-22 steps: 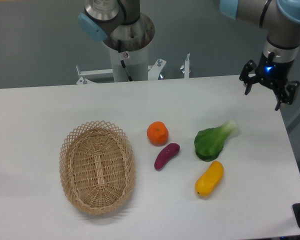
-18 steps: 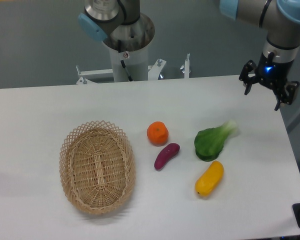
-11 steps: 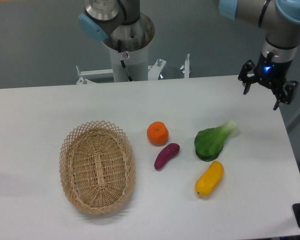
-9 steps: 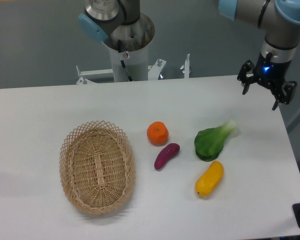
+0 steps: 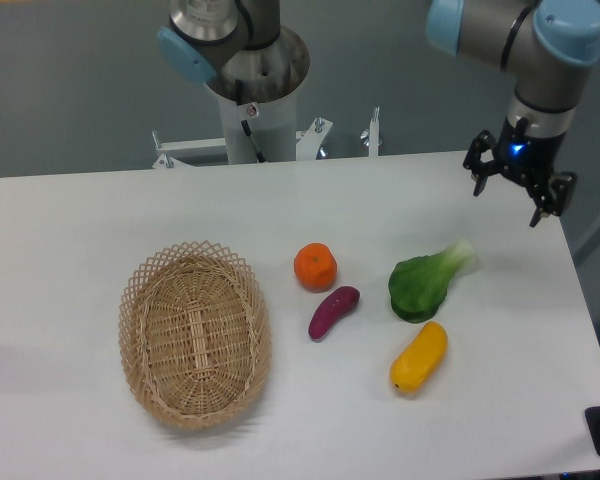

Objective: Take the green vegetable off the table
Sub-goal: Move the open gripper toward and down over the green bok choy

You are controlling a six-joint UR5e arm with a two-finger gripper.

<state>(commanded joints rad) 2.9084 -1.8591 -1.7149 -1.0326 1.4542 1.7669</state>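
Green, ruffle-leafed toy bok choy (image 5: pixel 424 282) lies on the white surface (image 5: pixel 100 210), pale stem pointing up-right toward my gripper (image 5: pixel 507 191), which hangs with fingers spread and empty, well apart beyond that stem end, near the far right edge.

arm reaching downward, gripper (image 5: pixel 507 195) hanging (jaws spread)

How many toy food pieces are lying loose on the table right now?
4, none visibly hidden: round orange fruit, purple eggplant just below it, green bok choy vegetable to the right, and yellow elongated vegetable nearest the camera.
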